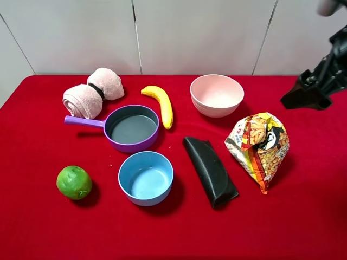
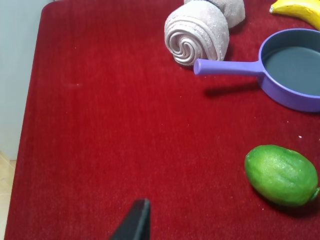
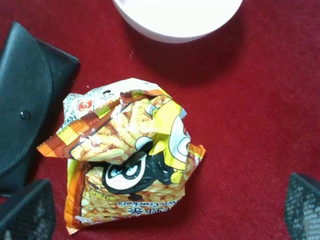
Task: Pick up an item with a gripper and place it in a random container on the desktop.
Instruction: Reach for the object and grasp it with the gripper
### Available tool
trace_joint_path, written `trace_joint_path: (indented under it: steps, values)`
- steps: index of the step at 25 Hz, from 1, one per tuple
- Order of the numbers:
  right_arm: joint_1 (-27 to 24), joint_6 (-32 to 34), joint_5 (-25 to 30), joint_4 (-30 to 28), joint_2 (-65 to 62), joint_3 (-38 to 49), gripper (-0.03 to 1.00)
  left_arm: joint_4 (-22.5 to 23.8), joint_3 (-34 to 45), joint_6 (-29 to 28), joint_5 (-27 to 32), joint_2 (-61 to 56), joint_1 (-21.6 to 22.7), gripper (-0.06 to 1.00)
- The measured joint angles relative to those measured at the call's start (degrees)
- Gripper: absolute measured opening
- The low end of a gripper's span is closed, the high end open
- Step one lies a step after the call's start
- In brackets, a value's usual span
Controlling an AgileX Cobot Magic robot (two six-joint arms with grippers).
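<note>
The foil snack bag, yellow, orange and red with a cartoon figure, lies on the red cloth desktop at the right. It fills the middle of the right wrist view. My right gripper hangs above and behind the bag, open and empty. Its two fingertips stand wide apart on either side of the bag, clear of it. The purple pan with a grey inside sits left of centre, handle pointing left, and also shows in the left wrist view. Of my left gripper only one dark fingertip shows, over bare cloth.
A pink bowl stands behind the bag and a black pouch lies to its left. A blue bowl, a green lime, a banana and a rolled pink towel surround the pan.
</note>
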Motion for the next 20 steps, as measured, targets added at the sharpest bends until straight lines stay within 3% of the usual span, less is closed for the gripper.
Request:
trace_joint_path:
  steps: [20]
  values:
    - [0.1,-5.4,-4.5,3.4,16.3,-1.8,0.69,0.0,0.0,0.0,0.0,0.0,0.0,0.99]
